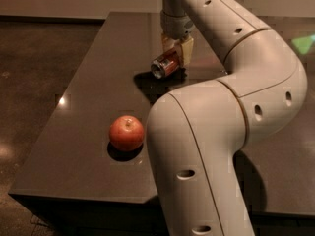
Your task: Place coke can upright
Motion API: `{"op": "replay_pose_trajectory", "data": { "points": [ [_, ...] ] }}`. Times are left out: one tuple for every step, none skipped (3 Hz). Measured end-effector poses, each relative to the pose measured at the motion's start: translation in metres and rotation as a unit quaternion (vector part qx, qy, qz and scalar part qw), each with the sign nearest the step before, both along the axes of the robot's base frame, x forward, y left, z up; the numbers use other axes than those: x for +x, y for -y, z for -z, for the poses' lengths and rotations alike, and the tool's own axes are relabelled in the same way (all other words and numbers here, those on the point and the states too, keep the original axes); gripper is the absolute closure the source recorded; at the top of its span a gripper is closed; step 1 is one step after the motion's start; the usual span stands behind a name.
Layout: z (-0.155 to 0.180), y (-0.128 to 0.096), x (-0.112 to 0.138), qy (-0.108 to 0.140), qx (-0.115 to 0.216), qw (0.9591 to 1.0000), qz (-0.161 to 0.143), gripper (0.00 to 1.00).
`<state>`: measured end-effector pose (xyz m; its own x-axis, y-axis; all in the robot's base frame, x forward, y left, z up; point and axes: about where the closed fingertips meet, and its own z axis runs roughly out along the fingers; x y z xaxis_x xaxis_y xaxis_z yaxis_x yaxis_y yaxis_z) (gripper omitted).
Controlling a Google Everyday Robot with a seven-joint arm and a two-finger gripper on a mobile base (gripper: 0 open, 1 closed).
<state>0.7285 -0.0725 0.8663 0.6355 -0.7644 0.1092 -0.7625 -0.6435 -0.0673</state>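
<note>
The coke can [165,65] is red-orange with a silver end. It lies on its side, tilted, with the silver end facing the lower left, at the middle of the dark table [74,132]. My gripper [176,55] comes down from above and is shut on the coke can, its tan fingers [187,49] on either side of the can's body. The can casts a shadow on the table just below it. I cannot tell whether it touches the surface.
A round red apple [126,132] sits near the table's front left edge. My arm's large white links [206,146] cover the table's right front. The table's left edge drops to a dark floor [34,73].
</note>
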Motion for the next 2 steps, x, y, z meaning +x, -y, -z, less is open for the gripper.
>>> {"op": "replay_pose_trajectory", "data": {
  "points": [
    [-0.021,-0.009,-0.001,0.031,-0.016,0.9988,-0.034,1.00],
    [-0.050,-0.017,-0.008,0.088,-0.037,0.9916,-0.088,1.00]
  ]
}}
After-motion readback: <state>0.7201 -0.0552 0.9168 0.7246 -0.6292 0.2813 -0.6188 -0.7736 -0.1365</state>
